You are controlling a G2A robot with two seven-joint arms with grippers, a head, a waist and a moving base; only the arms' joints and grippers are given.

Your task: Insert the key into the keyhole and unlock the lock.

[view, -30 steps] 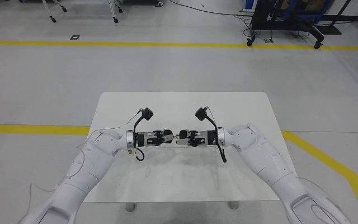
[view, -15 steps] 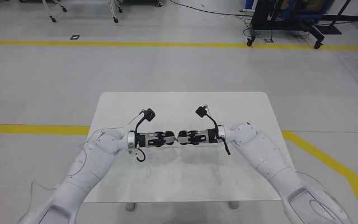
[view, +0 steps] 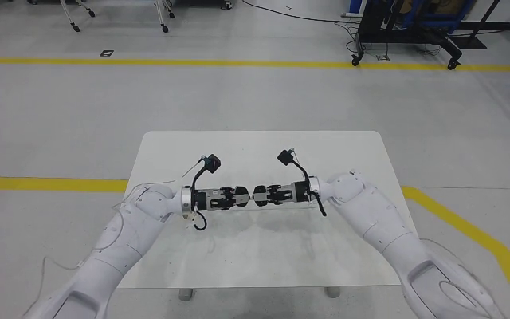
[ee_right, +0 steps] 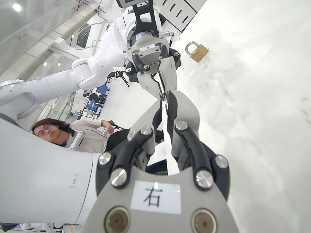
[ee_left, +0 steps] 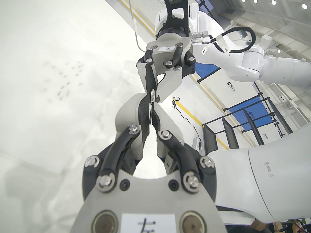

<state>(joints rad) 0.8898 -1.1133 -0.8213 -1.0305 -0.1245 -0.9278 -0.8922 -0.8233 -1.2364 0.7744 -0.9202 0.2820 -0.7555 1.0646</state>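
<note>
- Fingertips (ee_left: 143,112) of my left gripper (ee_left: 151,109) are pressed together on the key (ee_left: 152,96), a thin, flat piece of silver metal. The black pads meet on one end of it with barely a slit between them.
- My right gripper (ee_left: 154,93) faces the left one tip to tip. Its fingers pinch the same key at the round end, so the key bridges the two grippers.
- From my right wrist, the key shows edge-on as a narrow bright strip, running from between my right pads into the tips of the left gripper.
- I cannot tell how much of the key's weight each gripper carries. Both pairs of fingers look closed on it.
- Seen from above, the two grippers meet over the middle of the table (view: 319,255). They form one nearly straight line, with my forearms running out to either side.
- The key is up in the air between them, off the tabletop.
- A brass padlock (ee_right: 198,53) lies flat on the white table, down beside my left wrist and well apart from the key.
- Its silver shackle looks seated in the body. I cannot make out the keyhole.
</note>
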